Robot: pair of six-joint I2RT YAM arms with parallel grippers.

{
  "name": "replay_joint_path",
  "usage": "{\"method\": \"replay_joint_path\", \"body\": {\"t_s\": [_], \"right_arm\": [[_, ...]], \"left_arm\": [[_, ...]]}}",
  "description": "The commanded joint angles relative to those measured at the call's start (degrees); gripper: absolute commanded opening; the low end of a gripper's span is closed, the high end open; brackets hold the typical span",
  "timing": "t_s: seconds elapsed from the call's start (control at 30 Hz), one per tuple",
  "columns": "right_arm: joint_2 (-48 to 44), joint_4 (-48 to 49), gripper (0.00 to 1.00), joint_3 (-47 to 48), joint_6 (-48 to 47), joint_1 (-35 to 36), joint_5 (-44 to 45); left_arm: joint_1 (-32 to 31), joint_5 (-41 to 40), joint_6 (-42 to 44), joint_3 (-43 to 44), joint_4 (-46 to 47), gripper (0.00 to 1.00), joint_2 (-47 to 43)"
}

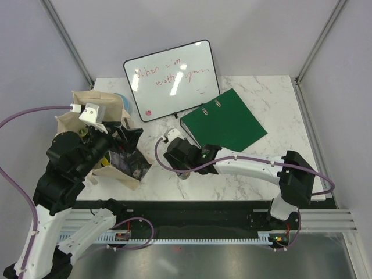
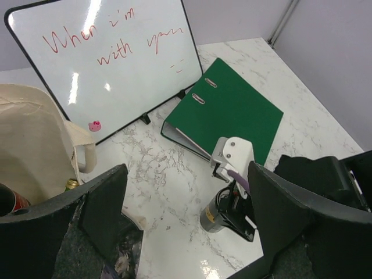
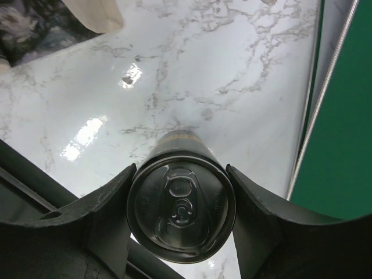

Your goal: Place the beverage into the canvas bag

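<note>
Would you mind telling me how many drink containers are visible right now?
3: a can between the right fingers, plus a dark bottle and a gold-capped top inside the canvas bag; more may be hidden there.

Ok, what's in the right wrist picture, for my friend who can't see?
The right hand grips a dark drink can, seen from its top, over a white marble table. A green binder lies at right, a corner of the canvas bag top left.

White-black arms (image 1: 250, 168), purple cables (image 1: 40, 108)
</note>
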Motion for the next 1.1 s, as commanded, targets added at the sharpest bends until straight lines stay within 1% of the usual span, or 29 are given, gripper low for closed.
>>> {"method": "replay_joint_path", "body": {"t_s": [0.0, 0.07, 0.1, 0.17, 0.2, 0.3, 0.33, 0.37, 0.4, 0.47, 0.5, 0.57, 0.6, 0.63, 0.67, 0.7, 0.73, 0.8, 0.83, 0.87, 0.93, 1.07], "right_arm": [[-0.1, 6.9, 0.44, 4.5, 0.5, 1.5, 2.9], [-0.1, 6.7, 0.54, 4.4, 1.3, 1.8, 4.2], [-0.6, 6.5, 0.64, 4.4, 1.6, 1.8, 4.4], [-2.2, 6.2, 0.71, 4.5, 1.9, 1.9, 5.2], [-3.7, 5.3, 0.77, 4.9, 2.6, 1.9, 5.5], [-7.8, 3.5, 0.82, 6.0, 3.8, 1.9, 6.8], [-8.8, 3.4, 0.83, 5.8, 3.8, 1.8, 6.8], [-9.8, 3.2, 0.84, 5.9, 3.8, 1.9, 7.1], [-11.4, 1.6, 0.85, 6.0, 5.3, 1.6, 8.0], [-12.9, -1.7, 0.85, 6.6, 7.8, -0.3, 10.0], [-15.2, -4.3, 0.84, 6.2, 8.9, -1.5, 10.6], [-18.4, -5.9, 0.84, 3.4, 11.6, -6.0, 12.2], [-22.1, -6.7, 0.85, 0.9, 12.1, -10.9, 11.8], [-23.9, -6.9, 0.85, -0.3, 13.0, -13.8, 11.1], [-25.6, -7.1, 0.85, -1.4, 13.0, -16.6, 10.3], [-29.1, -7.2, 0.85, -2.9, 13.1, -21.5, 9.6], [-30.7, -7.3, 0.85, -3.2, 12.8, -23.3, 9.4], [-34.6, -7.2, 0.85, -3.8, 11.8, -27.0, 10.0], [-35.5, -7.2, 0.85, -3.8, 11.7, -27.6, 10.2], [-36.3, -7.2, 0.86, -3.8, 11.3, -28.0, 10.2], [-37.9, -7.2, 0.86, -3.7, 11.2, -28.5, 9.9], [-40.7, -7.1, 0.86, -4.3, 11.7, -28.6, 8.5]], "left_arm": [[-0.1, -1.5, -0.4, 1.7, 0.0, 0.9, -0.1], [-0.1, -0.9, 0.6, 1.3, -0.2, 0.9, -0.3], [-0.1, -0.9, 1.0, 1.2, -0.4, 0.9, -0.4], [-0.1, -0.9, 2.5, 0.7, -0.6, 0.9, -0.5], [-0.1, -1.3, 2.9, 0.5, -0.7, 0.91, -0.7], [-0.1, -0.9, 3.9, -0.5, -0.8, 0.93, -0.3], [-0.1, -0.9, 3.9, -0.7, -1.2, 0.93, 0.3], [-0.1, 1.5, 4.0, -0.6, -1.5, 0.93, 1.1], [-0.1, 2.3, 3.9, -0.6, -3.1, 0.93, 3.4], [-0.1, 6.2, 3.5, -0.3, -4.2, 0.91, 5.6], [-0.1, 7.4, 3.0, -0.6, -4.1, 0.9, 6.2], [-0.5, 9.5, 1.1, -2.3, -2.7, 0.89, 6.3], [-0.8, 9.7, 0.6, -3.1, -2.0, 0.88, 6.3], [-2.0, 9.0, 0.0, -4.4, -1.1, 0.88, 7.0], [-2.9, 8.3, -0.9, -4.9, -1.0, 0.88, 7.8], [-4.1, 7.1, -1.4, -6.0, -1.1, 0.88, 9.0], [-7.6, 3.3, -2.1, -6.3, -1.1, 0.87, 10.4], [-13.5, -0.5, -3.8, -6.7, -1.0, 0.88, 14.9], [-20.3, -6.9, -4.7, -6.5, -0.8, 0.89, 16.4], [-23.3, -9.3, -5.7, -6.2, -0.6, 0.91, 19.5], [-28.5, -15.0, -6.7, -5.3, -0.5, 0.92, 22.8], [-29.6, -17.1, -7.6, -6.2, 0.0, 0.94, 29.6]]}}
